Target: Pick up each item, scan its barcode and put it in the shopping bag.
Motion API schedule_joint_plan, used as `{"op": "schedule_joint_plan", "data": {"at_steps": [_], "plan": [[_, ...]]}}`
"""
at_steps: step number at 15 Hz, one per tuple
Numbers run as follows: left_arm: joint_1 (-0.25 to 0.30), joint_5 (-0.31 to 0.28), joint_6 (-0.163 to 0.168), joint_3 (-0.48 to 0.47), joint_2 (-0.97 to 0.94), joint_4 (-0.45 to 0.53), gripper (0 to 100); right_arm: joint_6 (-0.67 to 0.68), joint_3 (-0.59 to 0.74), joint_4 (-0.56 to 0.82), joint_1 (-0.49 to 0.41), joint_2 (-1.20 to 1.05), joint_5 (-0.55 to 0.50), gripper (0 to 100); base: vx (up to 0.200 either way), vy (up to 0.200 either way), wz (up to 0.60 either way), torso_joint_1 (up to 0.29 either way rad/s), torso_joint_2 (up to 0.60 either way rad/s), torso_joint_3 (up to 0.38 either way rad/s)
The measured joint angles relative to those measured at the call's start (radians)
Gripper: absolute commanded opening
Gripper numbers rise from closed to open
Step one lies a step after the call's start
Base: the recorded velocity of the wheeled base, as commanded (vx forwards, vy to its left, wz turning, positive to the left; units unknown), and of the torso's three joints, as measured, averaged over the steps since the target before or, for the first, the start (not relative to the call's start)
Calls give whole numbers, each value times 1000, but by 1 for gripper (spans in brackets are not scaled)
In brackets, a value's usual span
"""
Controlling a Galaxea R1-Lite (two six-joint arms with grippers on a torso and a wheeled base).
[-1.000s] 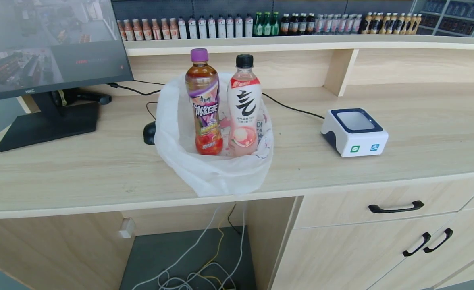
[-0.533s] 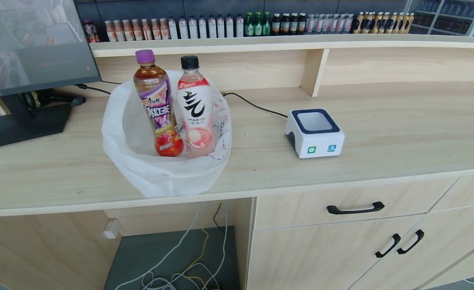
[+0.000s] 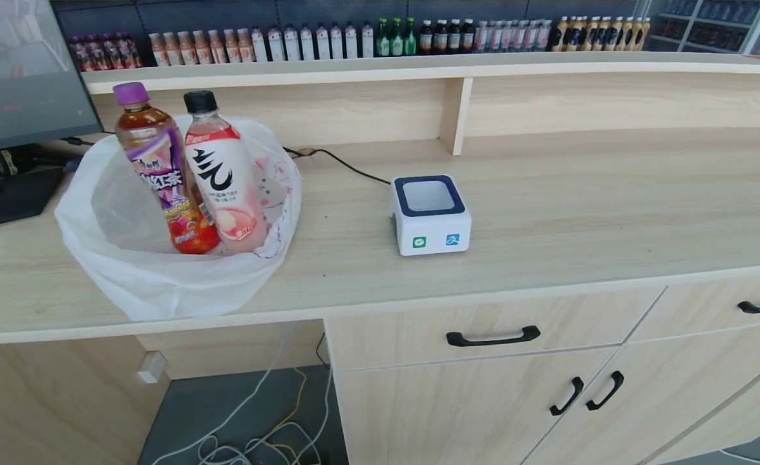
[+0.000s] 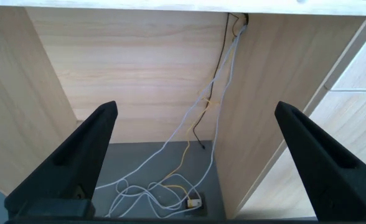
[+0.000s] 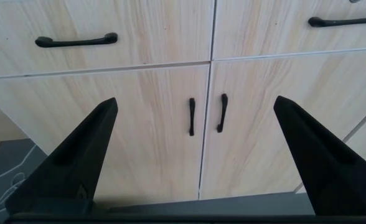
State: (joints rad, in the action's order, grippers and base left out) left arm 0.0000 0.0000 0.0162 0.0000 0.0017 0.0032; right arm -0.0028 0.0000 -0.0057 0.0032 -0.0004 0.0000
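Pale wood makes up the desk [image 3: 548,213], and everything that matters sits toward its left front part. The white plastic shopping bag [image 3: 160,284] is the largest thing there. It slumps open, and its front bulge reaches the desk's front edge, perhaps a little over it. That is the main hazard: the film is soft and slippery, so a nudge from below or from the side could drag the bag off the edge with its load.

Inside it stand two bottles touching each other, a purple-capped tea bottle [image 3: 160,174] on the left and a black-capped pink bottle [image 3: 225,187] on the right. Both tilt slightly and are held only by the loose bag walls. They are tall and top-heavy, so I judge that either could tip and roll toward the front edge if the bag is pulled or bumped.

The white scanner [image 3: 430,216] sits near the middle of the desk, well apart from the bag. Its cable runs toward the back edge, where a passing arm could catch it.

Both arms hang below desk level. The left gripper [image 4: 195,107] is spread wide and empty, facing the open bay where loose cables [image 4: 170,186] lie. The right gripper [image 5: 195,102], likewise spread and empty, faces the cabinet doors [image 5: 170,124]. Raised carelessly, either could strike the front edge or the underside of the desk.
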Motion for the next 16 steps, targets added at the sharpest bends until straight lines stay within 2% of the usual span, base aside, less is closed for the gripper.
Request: {"op": "schedule_joint_plan", "data": {"at_steps": [16], "plan": [[0,0,1,0,0,0,100,-6,0,0,-1,0,0,100,0,0,0,0,0,0]]}}
